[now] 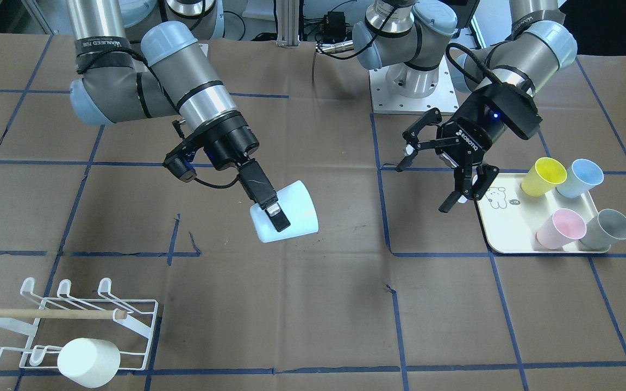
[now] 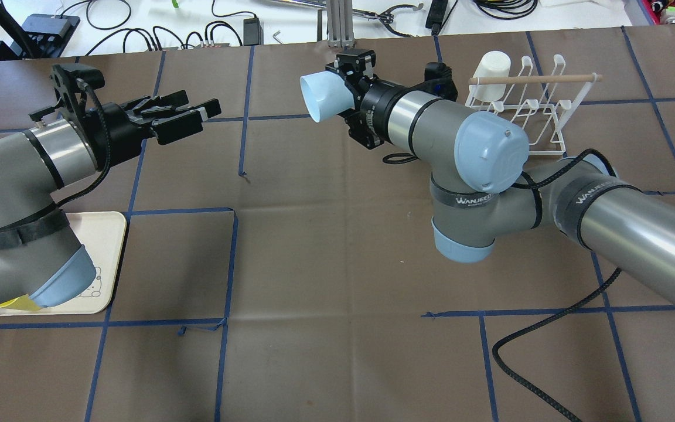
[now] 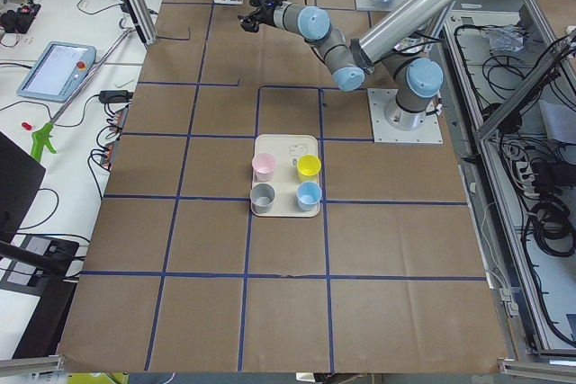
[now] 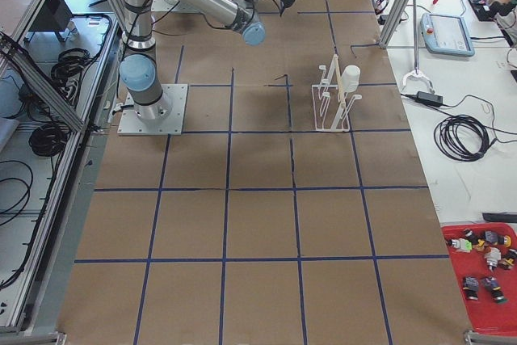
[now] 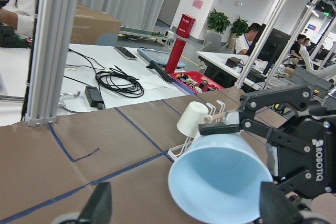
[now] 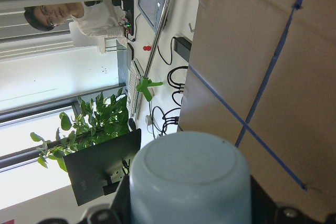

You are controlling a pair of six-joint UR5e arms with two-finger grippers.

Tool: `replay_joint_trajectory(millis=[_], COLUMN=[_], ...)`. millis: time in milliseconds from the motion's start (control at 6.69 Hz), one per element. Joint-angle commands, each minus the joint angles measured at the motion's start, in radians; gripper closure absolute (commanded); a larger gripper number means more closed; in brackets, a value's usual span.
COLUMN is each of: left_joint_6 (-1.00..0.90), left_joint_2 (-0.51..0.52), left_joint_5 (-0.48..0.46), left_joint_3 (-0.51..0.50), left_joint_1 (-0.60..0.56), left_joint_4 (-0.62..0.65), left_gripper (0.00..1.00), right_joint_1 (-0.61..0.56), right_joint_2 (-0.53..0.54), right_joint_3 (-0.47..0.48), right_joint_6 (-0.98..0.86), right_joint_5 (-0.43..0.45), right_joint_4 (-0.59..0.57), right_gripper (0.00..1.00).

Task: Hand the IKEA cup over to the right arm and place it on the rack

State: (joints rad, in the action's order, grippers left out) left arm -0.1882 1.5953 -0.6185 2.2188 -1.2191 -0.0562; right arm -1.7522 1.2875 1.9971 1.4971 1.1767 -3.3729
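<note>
IKEA cup (image 1: 291, 209): pale blue tapered plastic tumbler, smooth-walled, handleless. Location: aloft over mid-table, tipped on its side, open mouth turned toward the robot's left, flat base turned back toward the right wrist camera; well apart from the white wire drying rack (image 1: 135, 328) with light wooden dowel (image 1: 47, 313) near the table's long edge on the robot's right. Handling, by judgement: light; stiff enough for a firm pinch, though the thin wall may flex a little near the rim; glossy and probably slippery; not fragile, but apt to roll if dropped. Best hold, by judgement: across the outer wall on the narrower, stiffer half near the base, mouth unobstructed for slipping over a prong. Right gripper (image 1: 283, 216): black two-finger unit, clamped on the cup, one finger (image 1: 277, 217) laid flat along the outer wall in the front-facing view, opposite finger hidden behind the cup. Left gripper (image 1: 424, 184): black two-finger unit, fingers spread wide, nothing between them, touching nothing, poised high up, well away from the cream bear-print tray (image 1: 508, 233), facing the cup's mouth across a clear gap. Also present: plain white cup (image 1: 89, 362) seated at one end of the rack; yellow cup (image 1: 544, 176), light blue cup (image 1: 579, 178), pink cup (image 1: 560, 228) and grey cup (image 1: 606, 229) on the tray.
</note>
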Motion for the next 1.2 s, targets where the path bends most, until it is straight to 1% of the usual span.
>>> replay_joint_trajectory(millis=[0,149,299,448,598,747,896,1046], left_joint_6=[0.104,0.107,0.127,0.166,0.205,0.207,0.207,0.208], left_joint_2=[0.018,0.017,0.031,0.050,0.073,0.090,0.077,0.057], left_joint_5=[-0.197,-0.345,-0.477,-0.597,-0.686,-0.805,-0.910,-0.949], left_joint_3=[-0.143,-0.259,-0.404,-0.526,-0.621,-0.702,-0.750,-0.737], left_joint_1=[-0.025,-0.072,-0.127,-0.160,-0.180,-0.212,-0.259,-0.296], left_joint_4=[-0.172,-0.380,-0.629,-0.924,-1.134,-1.330,-1.508,-1.559], left_gripper=[0.01,0.01,0.01,0.01,0.01,0.01,0.01,0.01], right_joint_1=[0.112,0.163,0.209,0.264,0.330,0.376,0.410,0.439], right_joint_2=[0.001,0.001,0.001,-0.002,-0.004,-0.028,-0.084,-0.129], right_joint_3=[-0.003,-0.014,-0.021,-0.049,-0.070,-0.098,-0.154,-0.209], right_joint_6=[-0.258,-0.396,-0.535,-0.646,-0.804,-0.986,-1.114,-1.232], right_joint_5=[-0.002,-0.002,0.001,0.004,0.000,0.001,0.001,0.000], right_joint_4=[0.000,-0.002,0.000,0.000,0.000,0.000,-0.006,-0.006], right_gripper=[0.80,0.82,0.82,0.83,0.83,0.83,0.83,0.83])
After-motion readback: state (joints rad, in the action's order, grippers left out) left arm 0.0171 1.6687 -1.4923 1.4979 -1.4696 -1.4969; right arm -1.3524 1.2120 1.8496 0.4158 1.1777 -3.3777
